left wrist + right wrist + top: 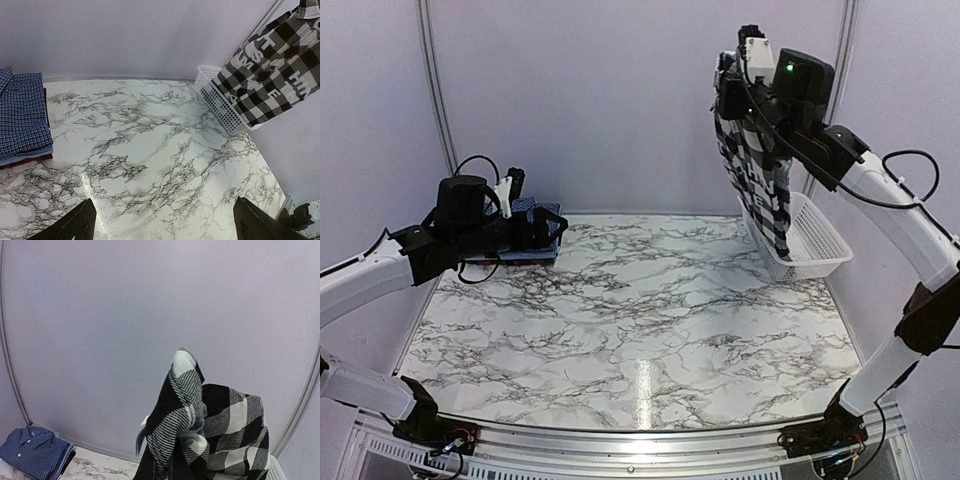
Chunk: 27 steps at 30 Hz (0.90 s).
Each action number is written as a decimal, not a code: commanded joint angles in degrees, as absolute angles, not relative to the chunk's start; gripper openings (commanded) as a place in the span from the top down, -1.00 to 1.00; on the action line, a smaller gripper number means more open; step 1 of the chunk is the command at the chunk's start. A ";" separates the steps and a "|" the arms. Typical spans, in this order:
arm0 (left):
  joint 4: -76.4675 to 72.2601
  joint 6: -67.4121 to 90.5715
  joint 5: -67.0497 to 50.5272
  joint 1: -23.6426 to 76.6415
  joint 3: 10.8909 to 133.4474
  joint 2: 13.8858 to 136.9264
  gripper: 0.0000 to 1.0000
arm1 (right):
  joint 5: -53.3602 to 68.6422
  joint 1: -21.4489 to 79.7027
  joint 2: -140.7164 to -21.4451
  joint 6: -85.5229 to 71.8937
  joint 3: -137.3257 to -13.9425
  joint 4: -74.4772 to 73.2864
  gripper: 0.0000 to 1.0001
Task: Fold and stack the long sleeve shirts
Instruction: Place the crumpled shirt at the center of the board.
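A black-and-white checked long sleeve shirt [757, 180] with white lettering hangs high at the back right, above the basket. My right gripper [735, 92] is shut on its top edge. In the right wrist view the bunched cloth [200, 425] covers the fingers. Folded dark blue checked shirts [527, 206] lie stacked at the back left. My left gripper [557, 228] hovers beside that stack, open and holding nothing. In the left wrist view its fingertips [75, 225] frame bare marble, with the blue stack [22, 112] at left and the hanging shirt [275, 70] at upper right.
A white plastic mesh basket [815, 245] stands at the back right against the wall, under the hanging shirt. The marble tabletop [640, 320] spreads between the arms. Pale walls close the back and both sides.
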<state>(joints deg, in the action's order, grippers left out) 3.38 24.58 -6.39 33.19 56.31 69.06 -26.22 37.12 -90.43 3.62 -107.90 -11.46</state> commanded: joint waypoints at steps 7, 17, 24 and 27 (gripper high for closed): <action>10.08 28.04 9.96 31.87 58.53 66.36 -0.98 | -33.11 56.27 -93.89 12.40 -108.74 -7.23 1.00; 14.77 34.67 13.86 27.34 56.39 65.72 -0.98 | -12.84 59.93 -100.45 -5.95 -94.37 -8.53 -0.08; 14.55 36.03 12.06 27.11 53.35 64.95 -0.98 | -4.94 59.65 -100.52 -6.08 -90.79 -10.97 -0.63; 12.74 34.52 4.58 27.07 52.13 65.31 -0.98 | -5.23 56.61 -99.71 -7.97 -88.32 -12.53 -0.63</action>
